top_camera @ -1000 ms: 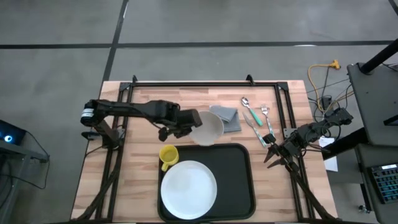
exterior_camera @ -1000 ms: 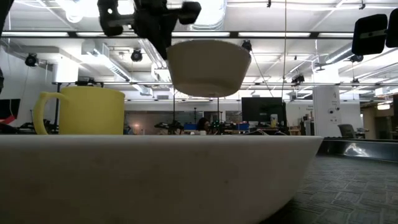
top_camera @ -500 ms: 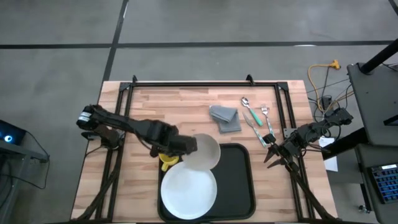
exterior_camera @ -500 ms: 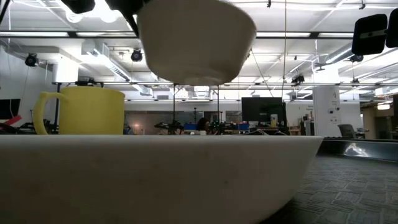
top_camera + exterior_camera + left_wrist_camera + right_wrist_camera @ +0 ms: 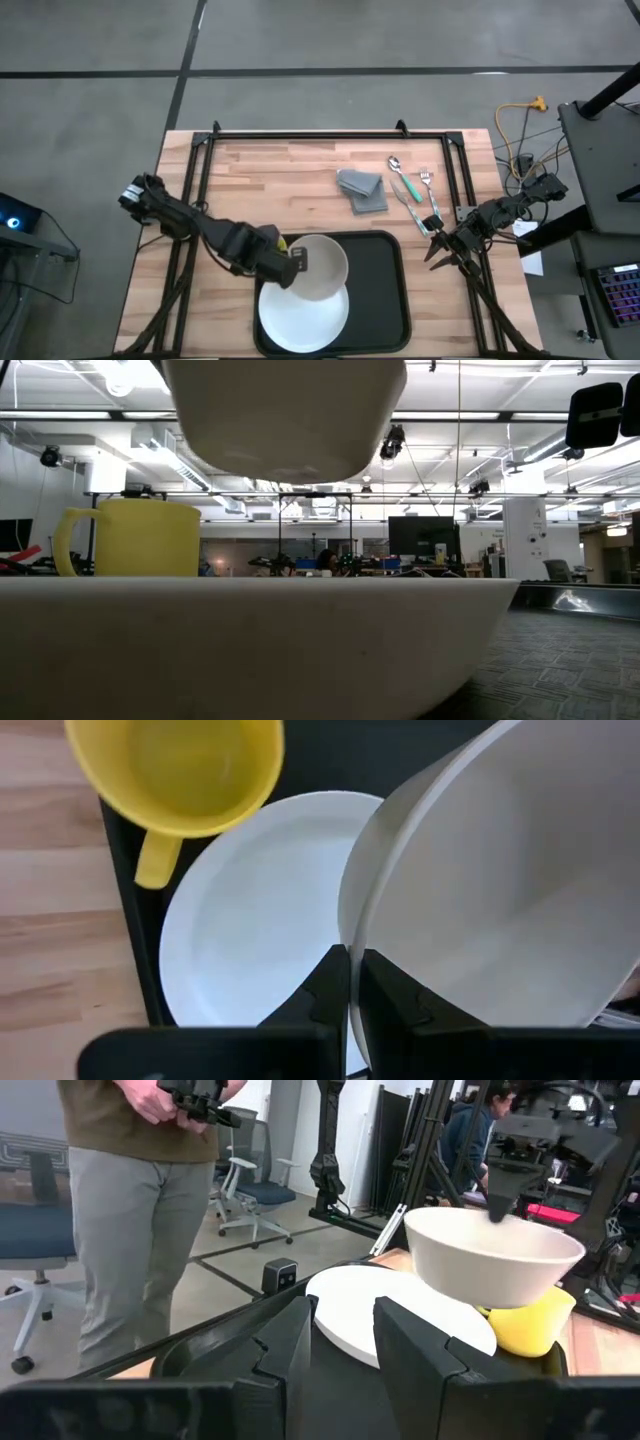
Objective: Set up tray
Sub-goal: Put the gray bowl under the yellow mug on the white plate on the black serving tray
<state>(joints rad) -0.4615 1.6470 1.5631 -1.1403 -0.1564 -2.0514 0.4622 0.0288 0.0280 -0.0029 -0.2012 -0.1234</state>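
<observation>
Tabletop (image 5: 280, 175): light wooden planks, black frame rails along far edge and both sides.

Directly on it:
- black tray (image 5: 385, 290) at near middle, reaching near edge
- grey folded cloth (image 5: 363, 189) just beyond tray's far right corner
- spoon (image 5: 398, 172), green-handled utensil (image 5: 408, 196) and fork (image 5: 429, 186) in loose row right of cloth, close together, apart from tray

Left and far parts of wood bare.
</observation>
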